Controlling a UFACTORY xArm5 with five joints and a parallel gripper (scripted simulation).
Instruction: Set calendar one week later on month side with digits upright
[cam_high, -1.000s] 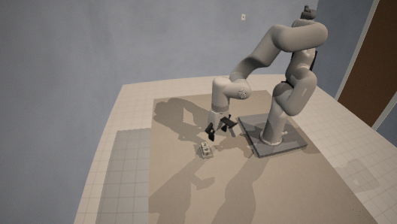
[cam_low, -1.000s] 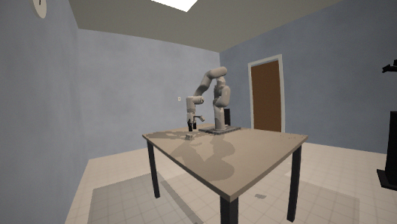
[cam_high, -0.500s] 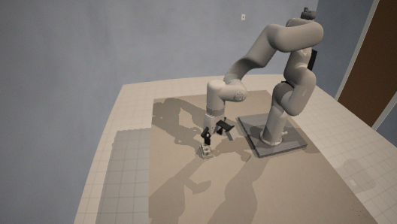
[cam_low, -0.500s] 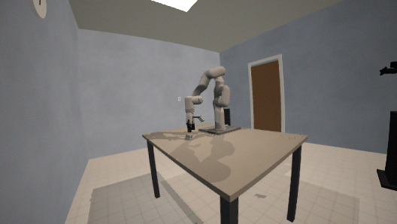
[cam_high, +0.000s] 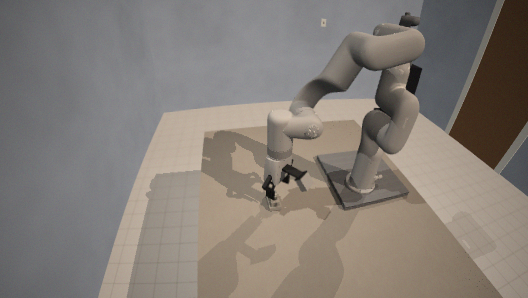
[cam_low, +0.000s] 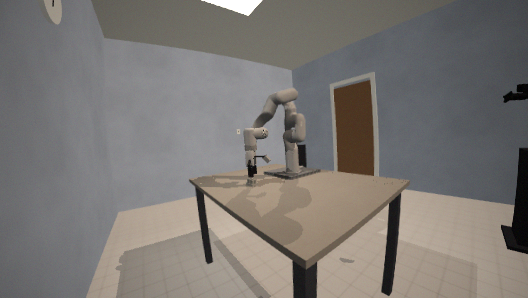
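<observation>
The small calendar tray with its cubes sits on the table, left of the robot's base. It is too small here to read the digits or the month's name. My gripper is open wide and empty. One finger hangs just above the tray, the other points out to the right. In the exterior view the tray is a small pale block at the table's far left edge, with the gripper right above it.
The robot stands on a grey base plate at the back of the table. The table's left edge lies a short way left of the tray. A brown door is in the far wall.
</observation>
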